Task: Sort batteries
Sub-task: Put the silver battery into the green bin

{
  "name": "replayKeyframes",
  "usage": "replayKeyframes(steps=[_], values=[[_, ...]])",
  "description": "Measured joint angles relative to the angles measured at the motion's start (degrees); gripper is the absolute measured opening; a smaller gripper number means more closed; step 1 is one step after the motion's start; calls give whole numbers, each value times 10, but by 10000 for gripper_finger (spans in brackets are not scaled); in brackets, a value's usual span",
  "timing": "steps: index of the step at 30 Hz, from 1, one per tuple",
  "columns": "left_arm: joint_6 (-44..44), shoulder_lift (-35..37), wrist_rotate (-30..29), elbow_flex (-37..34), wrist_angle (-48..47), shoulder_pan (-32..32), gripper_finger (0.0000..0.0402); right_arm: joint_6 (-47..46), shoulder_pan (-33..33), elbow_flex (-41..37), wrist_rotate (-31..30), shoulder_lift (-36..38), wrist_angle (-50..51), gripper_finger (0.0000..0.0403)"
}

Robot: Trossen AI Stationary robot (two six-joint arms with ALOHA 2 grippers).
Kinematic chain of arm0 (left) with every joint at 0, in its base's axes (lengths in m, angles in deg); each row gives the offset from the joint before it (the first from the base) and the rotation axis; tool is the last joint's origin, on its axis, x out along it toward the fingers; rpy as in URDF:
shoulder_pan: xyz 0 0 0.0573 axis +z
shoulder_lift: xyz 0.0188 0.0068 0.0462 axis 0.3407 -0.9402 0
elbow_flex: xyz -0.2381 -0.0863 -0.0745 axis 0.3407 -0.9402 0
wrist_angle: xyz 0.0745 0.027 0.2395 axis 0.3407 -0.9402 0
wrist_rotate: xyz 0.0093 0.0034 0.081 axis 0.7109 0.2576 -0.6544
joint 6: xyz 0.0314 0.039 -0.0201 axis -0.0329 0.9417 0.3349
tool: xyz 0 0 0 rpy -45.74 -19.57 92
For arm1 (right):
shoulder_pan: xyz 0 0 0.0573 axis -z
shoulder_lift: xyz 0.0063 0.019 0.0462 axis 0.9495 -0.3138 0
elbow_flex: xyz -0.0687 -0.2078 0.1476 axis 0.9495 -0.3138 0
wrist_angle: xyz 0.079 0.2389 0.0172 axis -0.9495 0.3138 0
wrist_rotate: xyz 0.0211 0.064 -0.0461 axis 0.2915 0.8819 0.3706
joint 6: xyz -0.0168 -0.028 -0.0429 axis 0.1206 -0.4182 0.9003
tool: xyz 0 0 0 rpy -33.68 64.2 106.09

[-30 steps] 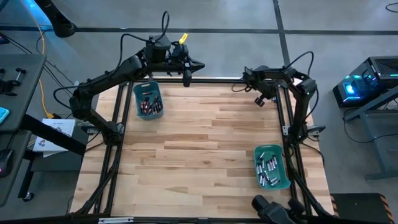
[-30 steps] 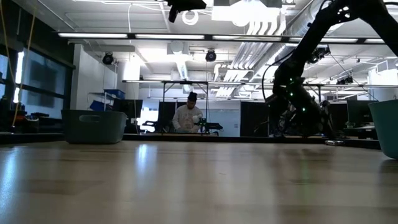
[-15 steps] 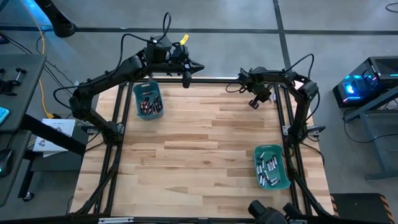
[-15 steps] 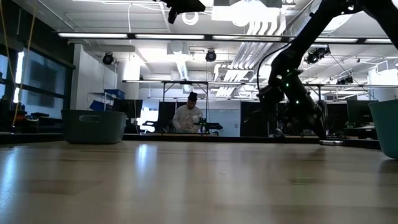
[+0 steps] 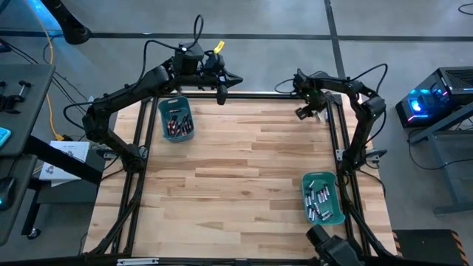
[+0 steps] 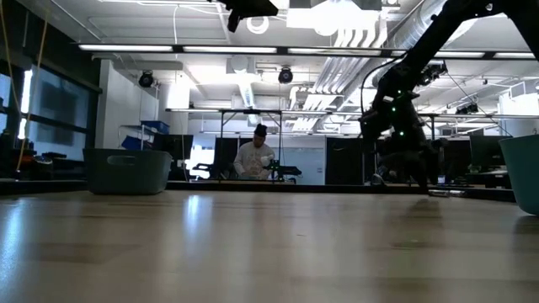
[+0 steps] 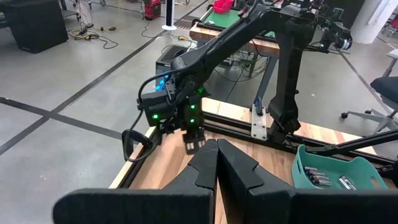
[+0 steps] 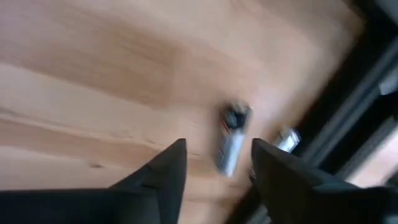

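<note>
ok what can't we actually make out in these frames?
- Right wrist view: motion blur; the battery beyond the open right gripper shows no type or markings.
- High view: that battery is too small to find.
- Low view: both teal bins' contents hidden by walls; right bin cut by edge.

The big table (image 5: 236, 170) is pale wood planks, smooth with a soft shine. The 2 teal bins (image 5: 176, 119) (image 5: 323, 198) look like smooth plastic. The small silvery battery (image 8: 227, 152) looks like shiny metal.
</note>
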Motion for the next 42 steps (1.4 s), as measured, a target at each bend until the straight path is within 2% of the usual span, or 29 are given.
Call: replayKeyframes(steps=[3, 5, 18, 21, 23, 28, 31, 36, 42], values=[[0, 0, 0, 0, 0, 0, 0, 12, 3, 4, 17, 0, -12, 195], [0, 0, 0, 0, -1, 0, 0, 9, 10, 8, 18, 0, -11, 200], [-2, 0, 0, 0, -2, -1, 0, -23, 19, 10, 26, 0, -3, 176], [-7, 0, 0, 0, -2, -4, 0, -30, 13, 12, 20, 0, 7, 159], [-7, 0, 0, 0, -2, -7, 0, -19, -1, 15, -6, 3, 23, 129], [-7, 0, 0, 0, -2, -12, 0, 9, -37, 14, -131, 11, 27, 17], [-7, 0, 0, 0, -1, -12, 0, 19, -54, -7, -196, 11, 5, 12], [-9, 0, 0, 0, -1, -12, 0, 46, -69, -71, -236, 11, -25, 3], [-15, 0, 0, 0, -1, -12, 0, 52, -76, -132, -238, 10, -30, 1]])
